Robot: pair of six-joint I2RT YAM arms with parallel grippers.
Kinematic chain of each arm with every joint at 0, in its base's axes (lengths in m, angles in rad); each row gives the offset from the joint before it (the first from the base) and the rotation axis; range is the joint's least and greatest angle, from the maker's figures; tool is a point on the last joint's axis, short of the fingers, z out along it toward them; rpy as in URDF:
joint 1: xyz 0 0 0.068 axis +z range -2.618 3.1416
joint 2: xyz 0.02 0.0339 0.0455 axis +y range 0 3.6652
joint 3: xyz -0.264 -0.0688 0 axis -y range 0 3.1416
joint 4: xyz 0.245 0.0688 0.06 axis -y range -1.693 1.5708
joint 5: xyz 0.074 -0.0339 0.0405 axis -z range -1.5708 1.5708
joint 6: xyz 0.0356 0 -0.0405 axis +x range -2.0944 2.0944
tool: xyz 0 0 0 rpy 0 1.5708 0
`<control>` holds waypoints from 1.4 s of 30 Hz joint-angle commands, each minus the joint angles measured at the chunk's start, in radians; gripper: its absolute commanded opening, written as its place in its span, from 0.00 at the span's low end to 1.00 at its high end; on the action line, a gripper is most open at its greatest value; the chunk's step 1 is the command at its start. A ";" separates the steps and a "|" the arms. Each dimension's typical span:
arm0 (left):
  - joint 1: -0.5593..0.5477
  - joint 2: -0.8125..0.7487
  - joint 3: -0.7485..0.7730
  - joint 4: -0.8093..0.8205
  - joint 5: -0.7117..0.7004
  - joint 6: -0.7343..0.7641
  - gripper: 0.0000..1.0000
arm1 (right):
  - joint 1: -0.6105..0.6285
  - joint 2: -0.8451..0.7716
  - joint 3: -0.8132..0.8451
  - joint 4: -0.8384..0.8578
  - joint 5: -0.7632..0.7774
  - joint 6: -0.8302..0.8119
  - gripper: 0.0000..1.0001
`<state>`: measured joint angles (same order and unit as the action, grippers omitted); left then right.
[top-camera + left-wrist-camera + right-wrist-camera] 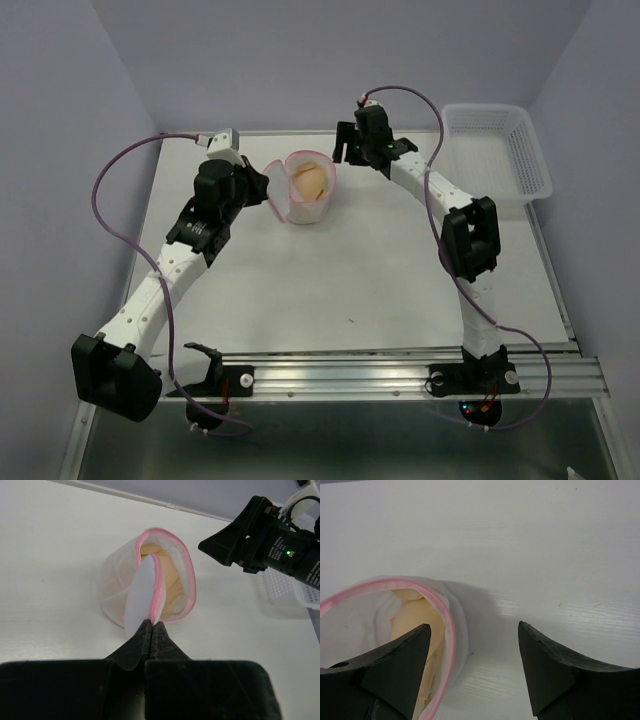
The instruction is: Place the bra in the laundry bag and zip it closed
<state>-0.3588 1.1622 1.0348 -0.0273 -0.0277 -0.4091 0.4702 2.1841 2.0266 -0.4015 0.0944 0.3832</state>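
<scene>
Top external, from centre outward: bra (308, 182) bunched inside laundry bag (302, 210), far-centre on table (350, 290). Mouth gaping, zip not yet run, lid flap standing up on bag's left side. Left wrist: left gripper (152, 625) clenched on flap's pink edging, bag straight ahead of fingertips. Right wrist: right gripper (474, 626) spread wide, grasping nothing, just beside bag's right wall; contact with rim impossible to tell. Zip pull not visible. Judged: right arm freer, nearer open rim. Basket (500, 150) well apart, far right.

No legible text, tiny white print (276, 550) on right arm's black housing (257, 530), too blurred to read
</scene>
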 commanded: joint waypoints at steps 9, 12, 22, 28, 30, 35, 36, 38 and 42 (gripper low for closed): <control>-0.005 -0.032 0.050 0.029 -0.026 0.015 0.00 | 0.024 0.055 0.003 0.026 -0.097 0.045 0.57; -0.005 -0.026 0.053 0.029 -0.037 0.013 0.00 | 0.024 0.052 -0.002 0.027 -0.114 0.056 0.30; -0.005 -0.042 0.053 0.029 -0.067 0.021 0.00 | 0.024 0.020 -0.045 0.032 -0.117 0.036 0.32; -0.003 -0.035 0.045 0.029 -0.061 0.012 0.00 | 0.024 0.060 -0.028 0.033 -0.193 0.046 0.29; -0.005 -0.032 0.047 0.029 -0.060 0.007 0.00 | 0.024 0.063 -0.026 0.032 -0.199 0.049 0.22; -0.003 -0.039 0.057 0.029 -0.051 0.007 0.00 | 0.024 0.042 -0.034 0.038 -0.217 0.037 0.13; -0.005 -0.041 0.060 0.030 -0.051 0.007 0.00 | 0.024 0.037 -0.037 0.038 -0.217 0.037 0.11; -0.005 -0.044 0.064 0.032 -0.052 0.007 0.00 | 0.024 0.023 -0.057 0.046 -0.222 0.034 0.01; -0.005 -0.012 0.109 0.029 -0.022 -0.004 0.00 | 0.024 -0.024 -0.124 0.076 -0.258 0.028 0.01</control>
<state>-0.3588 1.1622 1.0454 -0.0418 -0.0727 -0.4110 0.4923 2.2349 1.9514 -0.3717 -0.1200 0.4221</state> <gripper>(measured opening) 0.036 0.023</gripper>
